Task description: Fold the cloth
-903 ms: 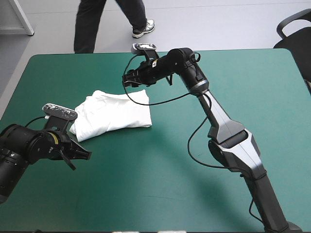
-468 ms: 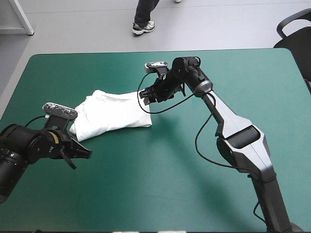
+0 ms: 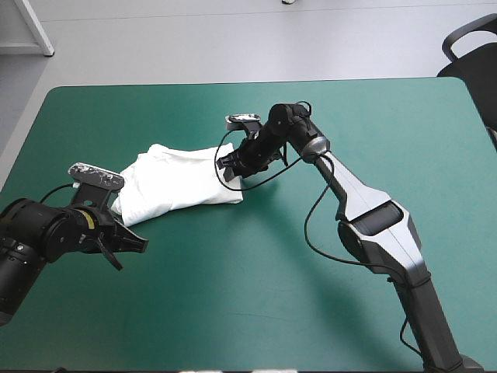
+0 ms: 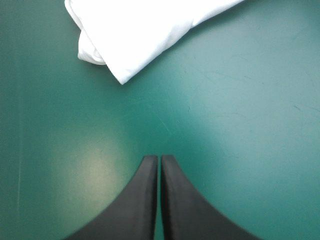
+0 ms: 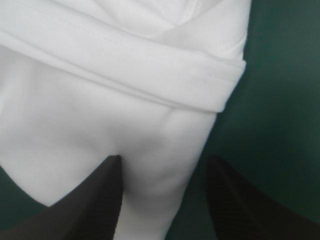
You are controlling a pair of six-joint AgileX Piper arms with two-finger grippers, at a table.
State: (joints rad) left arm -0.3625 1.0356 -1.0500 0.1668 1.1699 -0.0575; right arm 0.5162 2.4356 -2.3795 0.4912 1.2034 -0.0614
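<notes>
The T-shirt (image 3: 180,183) lies in a folded bundle left of centre on the teal-green table (image 3: 233,295), right gripper (image 5: 162,159) spread over its edge, left gripper (image 4: 159,157) pinched together nearby, folding seemingly nearly finished.

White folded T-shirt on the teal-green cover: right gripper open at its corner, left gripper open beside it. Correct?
No: the left gripper is shut, as the left wrist view shows. The right gripper is open at the white T-shirt's corner.
</notes>
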